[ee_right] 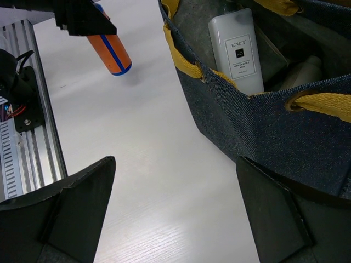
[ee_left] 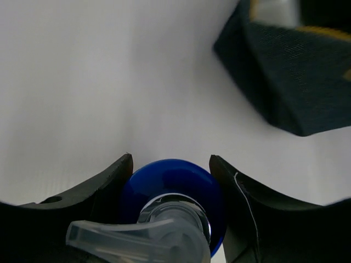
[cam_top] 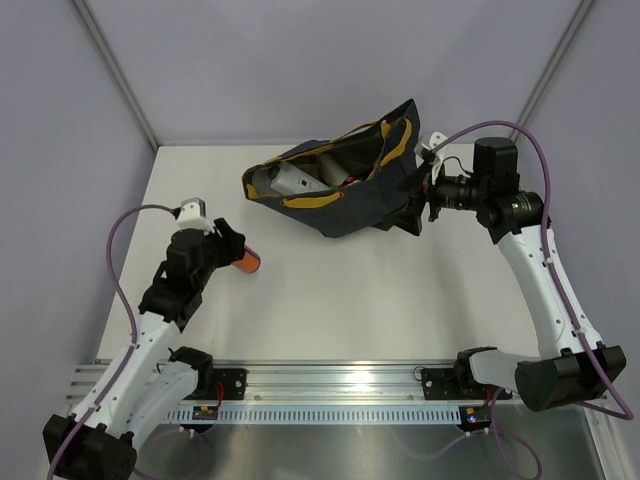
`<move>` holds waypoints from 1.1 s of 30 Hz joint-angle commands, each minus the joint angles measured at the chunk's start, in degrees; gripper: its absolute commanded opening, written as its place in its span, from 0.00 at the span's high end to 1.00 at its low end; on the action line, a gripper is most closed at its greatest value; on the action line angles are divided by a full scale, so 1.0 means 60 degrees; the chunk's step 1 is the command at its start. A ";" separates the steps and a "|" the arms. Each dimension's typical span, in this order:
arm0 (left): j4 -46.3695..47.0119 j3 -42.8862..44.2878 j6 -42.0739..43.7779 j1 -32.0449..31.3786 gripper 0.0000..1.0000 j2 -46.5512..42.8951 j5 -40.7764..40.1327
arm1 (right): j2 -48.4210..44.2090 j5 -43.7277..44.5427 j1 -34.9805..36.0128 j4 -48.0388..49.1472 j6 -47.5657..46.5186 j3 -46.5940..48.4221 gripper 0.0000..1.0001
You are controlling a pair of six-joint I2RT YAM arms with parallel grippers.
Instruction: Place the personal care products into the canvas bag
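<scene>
The canvas bag (ee_right: 263, 137), at right, is matt, coarse-woven dark cloth, and its handles (ee_right: 323, 104) are ribbed mustard webbing. Inside it, the white bottle (ee_right: 237, 49) is smooth satin plastic. The orange bottle (ee_right: 109, 52), upper left, is glossy plastic, with a shiny blue cap (ee_left: 181, 183) and a translucent pump spout (ee_left: 120, 238). The table (ee_right: 153, 164) is smooth with a faint sheen, and the rail (ee_right: 33, 142) is ribbed metal.

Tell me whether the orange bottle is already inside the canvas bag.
No, the left gripper holds the orange bottle out over the table, apart from the canvas bag.
</scene>
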 commanded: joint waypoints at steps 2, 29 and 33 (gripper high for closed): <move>0.1360 0.1619 -0.0720 -0.0016 1.00 -0.0575 0.2377 | -0.0331 -0.0440 -0.0267 0.0288 0.0156 0.0013 0.01; 0.5858 0.8051 -0.0485 -0.1627 1.00 0.7584 0.4226 | -0.0727 -0.0337 -0.1497 0.0185 0.0419 -0.0675 0.00; 0.6254 0.8153 -0.0267 -0.2213 1.00 0.8198 0.3905 | -0.0639 -0.0323 -0.1585 0.0287 0.0478 -0.0778 0.01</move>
